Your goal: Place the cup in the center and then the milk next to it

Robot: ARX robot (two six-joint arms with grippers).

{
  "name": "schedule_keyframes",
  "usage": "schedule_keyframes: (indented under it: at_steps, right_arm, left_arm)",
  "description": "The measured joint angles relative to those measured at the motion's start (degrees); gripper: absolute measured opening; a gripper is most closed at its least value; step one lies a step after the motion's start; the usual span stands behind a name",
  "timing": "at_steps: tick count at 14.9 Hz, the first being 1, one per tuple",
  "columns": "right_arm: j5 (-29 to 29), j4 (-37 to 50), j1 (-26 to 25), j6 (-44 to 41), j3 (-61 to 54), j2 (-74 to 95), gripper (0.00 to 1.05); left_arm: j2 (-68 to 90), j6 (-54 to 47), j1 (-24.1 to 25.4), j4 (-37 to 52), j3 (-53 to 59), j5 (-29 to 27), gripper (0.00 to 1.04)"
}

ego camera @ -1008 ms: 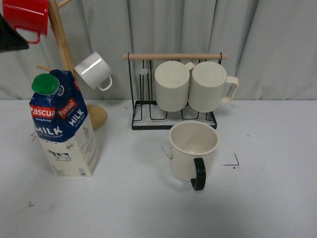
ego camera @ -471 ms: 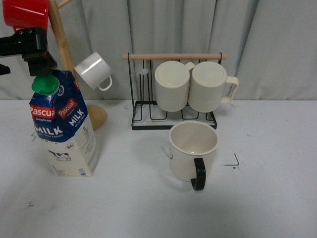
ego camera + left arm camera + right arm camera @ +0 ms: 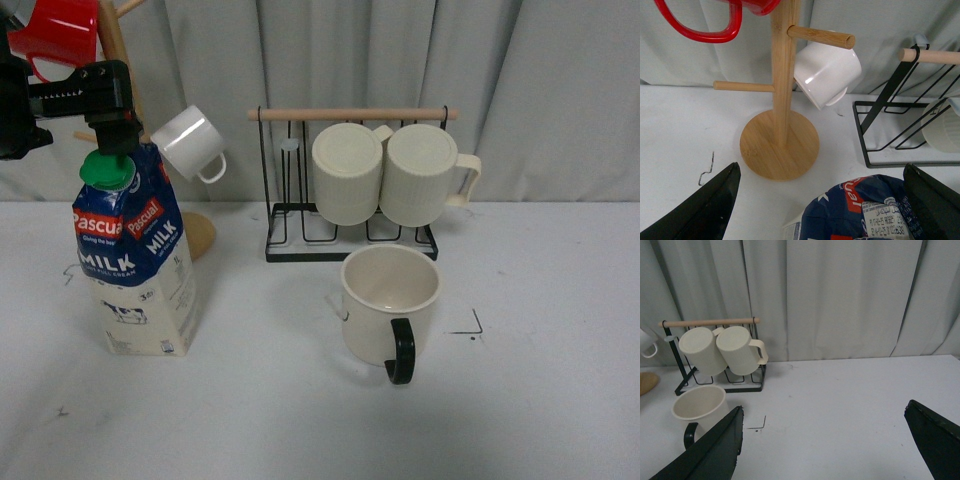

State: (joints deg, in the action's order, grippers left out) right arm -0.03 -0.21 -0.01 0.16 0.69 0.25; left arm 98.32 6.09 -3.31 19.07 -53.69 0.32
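Front view: the left pincer [image 3: 111, 140] hangs over the milk [image 3: 135, 265], the cup [image 3: 388, 300] at its 3 o'clock. Only the wrist views show both spread wide, the right pincer [image 3: 822, 412] empty.

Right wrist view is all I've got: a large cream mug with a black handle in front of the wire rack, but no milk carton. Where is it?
Observer: The tall blue-topped milk carton stands on the white table, well off to the left of the cream mug, just in front of the wooden mug tree.
Operator: Is the left arm on it?
Observer: The left gripper is over the carton with its jaws wide open, one finger over the carton's cap and the other off to the left. Nothing is gripped yet.
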Motion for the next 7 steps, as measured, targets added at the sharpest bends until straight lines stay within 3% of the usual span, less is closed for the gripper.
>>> schedule_keyframes:
  at_steps: [4,7]
  right_arm:
    - [0.0,0.0,0.0,0.0,0.0,0.0,0.98]
    - [0.0,0.0,0.0,0.0,0.0,0.0,0.98]
  left_arm:
    - [0.0,1.0,1.0,0.2,0.2,1.4,0.98]
    - [-2.1,1.4,3.4,0.3,1.4,8.9,0.98]
